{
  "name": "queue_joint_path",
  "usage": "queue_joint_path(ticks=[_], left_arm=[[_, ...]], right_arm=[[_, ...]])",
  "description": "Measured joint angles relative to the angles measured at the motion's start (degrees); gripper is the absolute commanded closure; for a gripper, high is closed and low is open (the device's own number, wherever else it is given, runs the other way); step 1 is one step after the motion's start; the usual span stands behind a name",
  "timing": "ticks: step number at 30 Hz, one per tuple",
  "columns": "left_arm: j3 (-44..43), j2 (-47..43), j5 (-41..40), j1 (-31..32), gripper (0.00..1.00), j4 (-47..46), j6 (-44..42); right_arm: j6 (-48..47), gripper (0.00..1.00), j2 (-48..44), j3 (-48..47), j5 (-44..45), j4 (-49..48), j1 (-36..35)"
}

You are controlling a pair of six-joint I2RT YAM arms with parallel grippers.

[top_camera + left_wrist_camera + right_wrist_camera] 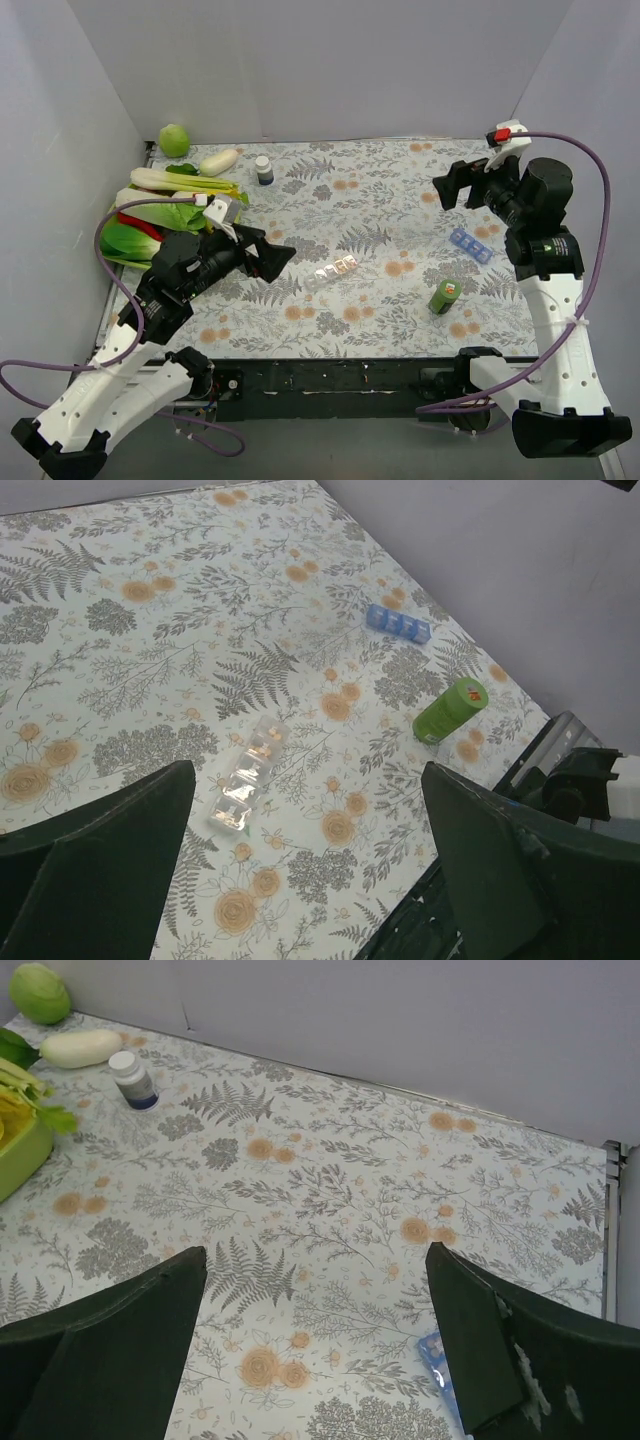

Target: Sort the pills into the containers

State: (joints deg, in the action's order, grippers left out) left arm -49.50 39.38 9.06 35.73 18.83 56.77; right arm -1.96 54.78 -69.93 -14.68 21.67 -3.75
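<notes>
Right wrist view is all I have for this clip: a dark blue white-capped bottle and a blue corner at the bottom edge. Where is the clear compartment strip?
Observer: The clear, faintly pinkish plastic strip of lidded compartments lies in the middle of the floral-patterned table, just ahead of the left gripper.
Operator: Is that gripper holding anything?
Observer: No, its fingers stand open and empty.
Operator: And the blue corner?
Observer: It belongs to a blue plastic strip of pill compartments, lying flat.
</notes>
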Motion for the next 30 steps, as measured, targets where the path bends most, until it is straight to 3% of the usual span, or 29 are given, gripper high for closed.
queue_joint_path(ticks=[6,9,13,18,22,30], left_arm=[[5.53,-3.21,5.44,0.0,0.02,-3.1,-4.24],[9.77,-5.46,8.79,0.0,0.02,-5.42,-7.8],[15.8,-7.78,13.16,0.0,0.02,-8.2,-13.16],[21.55,-8.17,15.52,0.0,0.02,-9.92,-19.08],[23.76,-6.82,15.61,0.0,0.02,-10.71,-22.53],[29.68,-7.19,16.2,0.0,0.02,-14.16,-26.93]], right_arm=[[-7.13,0.02,2.1,0.66,-12.9,-0.31,0.17],[-16.74,0.02,4.52,2.12,-26.43,0.33,0.2],[-29.33,0.02,8.44,6.12,-37.38,1.97,-2.64],[-52.39,0.02,14.38,11.52,-36.41,7.08,-16.48],[-64.3,0.04,20.04,14.23,-32.59,9.01,-24.98],[-72.98,0.09,34.18,13.38,-23.63,5.88,-33.11]])
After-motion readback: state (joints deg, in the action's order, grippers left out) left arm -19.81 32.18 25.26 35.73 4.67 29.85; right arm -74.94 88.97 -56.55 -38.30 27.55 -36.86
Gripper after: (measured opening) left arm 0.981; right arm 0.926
